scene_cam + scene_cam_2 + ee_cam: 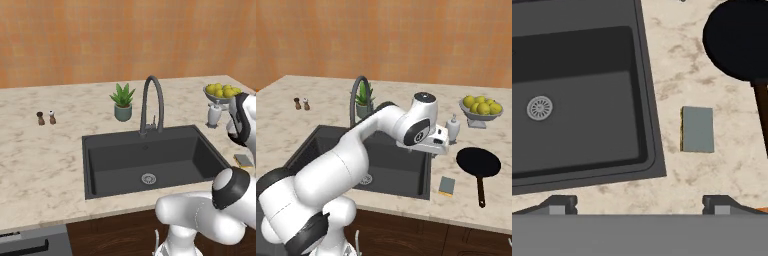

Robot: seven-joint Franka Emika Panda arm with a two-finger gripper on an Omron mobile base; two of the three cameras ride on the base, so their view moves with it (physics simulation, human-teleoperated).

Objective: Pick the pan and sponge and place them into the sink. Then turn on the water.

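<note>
The black round pan point(478, 162) lies on the counter right of the sink point(423, 172), its thin handle point(481, 192) pointing to the front edge. In the hand view the pan point(737, 40) is at the top right. The pale sponge point(446, 185) lies flat between sink and pan, near the front edge; it is also in the hand view as the sponge point(698, 129) and in the left base view as the sponge point(243, 160). My gripper point(639, 205) hovers open above the counter by the sink's right rim point(654, 125), holding nothing. The basin with its drain point(539, 107) is dry, and no water runs from the tap point(150, 100).
A bowl of lemons point(482, 107) and a white soap dispenser point(453, 127) stand behind the pan. A potted plant point(123, 102) sits beside the tap. Two small shakers point(46, 118) stand on the counter far left. An orange wall closes the back.
</note>
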